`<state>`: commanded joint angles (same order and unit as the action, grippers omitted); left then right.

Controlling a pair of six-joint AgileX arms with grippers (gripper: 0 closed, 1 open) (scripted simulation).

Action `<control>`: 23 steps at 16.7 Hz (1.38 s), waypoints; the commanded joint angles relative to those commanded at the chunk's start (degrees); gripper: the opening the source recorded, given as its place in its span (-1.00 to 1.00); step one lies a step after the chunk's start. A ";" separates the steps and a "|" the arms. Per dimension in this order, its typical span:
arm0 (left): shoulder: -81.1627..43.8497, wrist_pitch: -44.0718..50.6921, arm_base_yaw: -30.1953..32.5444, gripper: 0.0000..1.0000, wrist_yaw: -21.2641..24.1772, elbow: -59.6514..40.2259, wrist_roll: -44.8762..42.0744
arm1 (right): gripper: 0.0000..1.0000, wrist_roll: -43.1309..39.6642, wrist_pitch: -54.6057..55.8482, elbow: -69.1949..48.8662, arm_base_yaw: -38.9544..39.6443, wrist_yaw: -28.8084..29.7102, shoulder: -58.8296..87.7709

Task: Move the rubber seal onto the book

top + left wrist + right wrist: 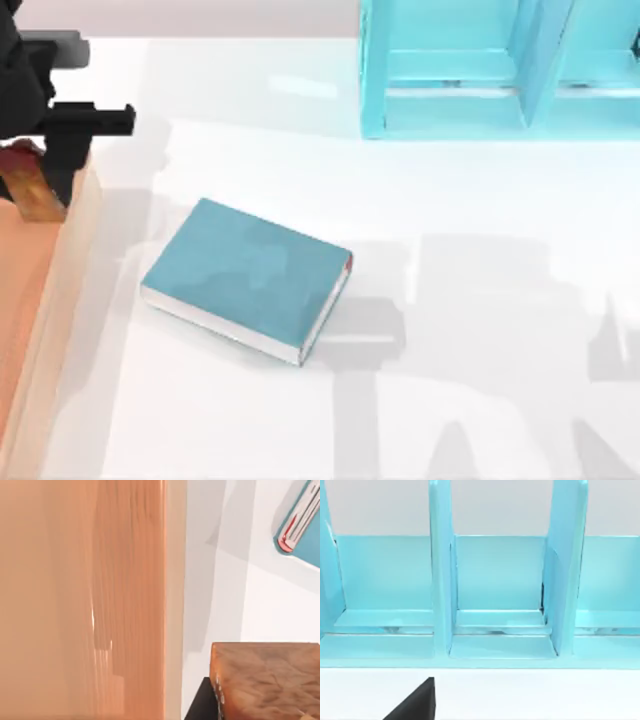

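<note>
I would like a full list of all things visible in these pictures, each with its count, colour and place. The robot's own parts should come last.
book: one, teal-blue cover with white page edges and a small red mark at one end, lying flat on the table, left of centre.
rubber seal: one, mottled orange-brown, at the table's far left edge, over the tray and in the left gripper.
shelf unit: one, light blue with upright dividers, at the table's far right.
tray: one, orange wood-like with a pale rim, along the left edge.
table: one, white.
left gripper: one, black, at the far left over the tray, shut on the rubber seal.
</note>
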<state>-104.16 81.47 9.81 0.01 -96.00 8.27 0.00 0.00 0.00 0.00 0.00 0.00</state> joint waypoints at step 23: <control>-17.17 -12.16 20.16 -1.00 0.12 -4.83 20.05 | 1.00 0.00 0.00 0.00 0.00 0.00 0.00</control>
<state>-121.33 69.30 29.97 0.13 -100.83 28.31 0.00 0.00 0.00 0.00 0.00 0.00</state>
